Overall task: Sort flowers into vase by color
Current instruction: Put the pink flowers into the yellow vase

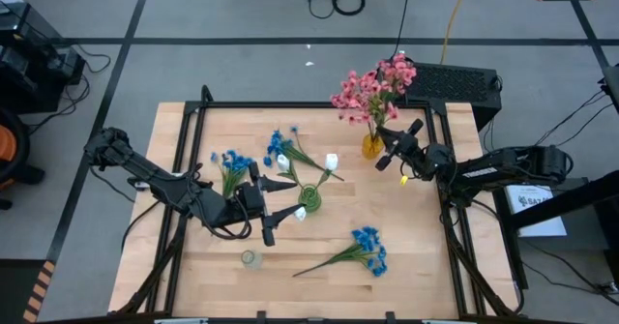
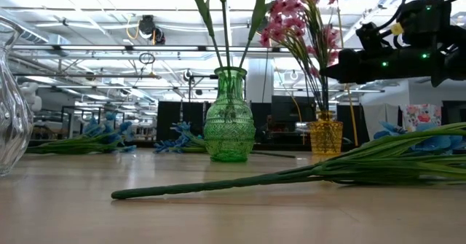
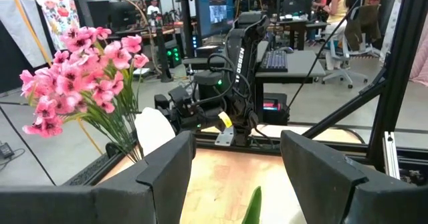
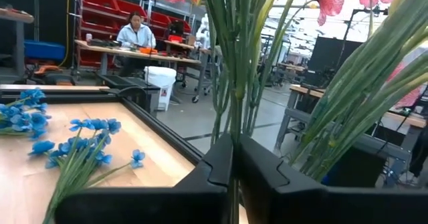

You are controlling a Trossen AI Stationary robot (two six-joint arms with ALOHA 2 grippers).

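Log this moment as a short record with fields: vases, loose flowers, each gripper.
yellow vase: holds pink flowers, at the table's far right
green vase: mid-table, holds white buds
clear vase: near front edge, no flowers seen in it
loose blue flowers: lying on the table front right; more lie far left
left gripper: open, beside the green vase
right gripper: shut on a pink flower stem at the yellow vase

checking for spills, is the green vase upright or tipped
Upright: the green vase stands on its base on the table, stems rising straight from its neck.
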